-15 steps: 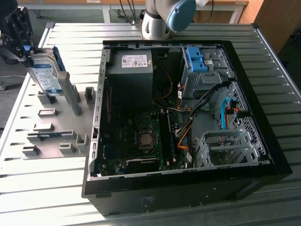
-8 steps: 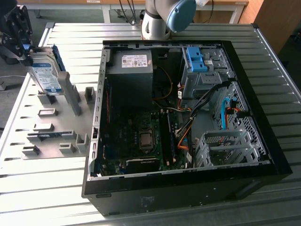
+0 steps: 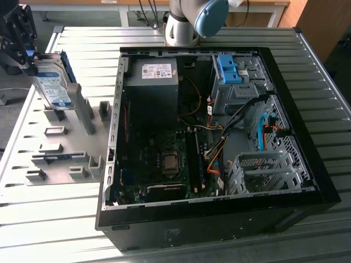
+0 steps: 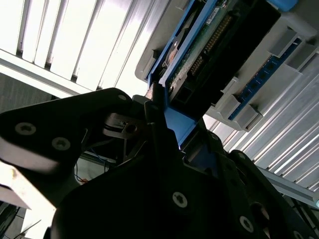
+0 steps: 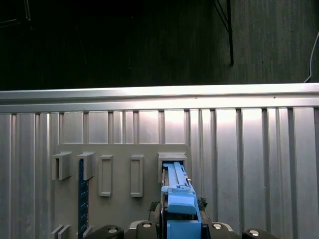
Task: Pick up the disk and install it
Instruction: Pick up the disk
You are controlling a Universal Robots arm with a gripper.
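Note:
The disk, silver with a white and blue label and blue side rails, stands on edge and tilted at the exterior view's far left, over the grey fixture plate. My black gripper is shut on its upper end. The disk's lower end sits at a grey holder on the plate; whether it still touches the holder is unclear. In the second wrist view the disk's circuit-board side shows beyond the fingers. In the first wrist view the disk's blue rail lines up with a grey slot.
An open black computer case lies on the slatted metal table, at the exterior view's right. It holds a grey power supply, a motherboard and a drive cage with a blue bracket. The arm's base stands behind.

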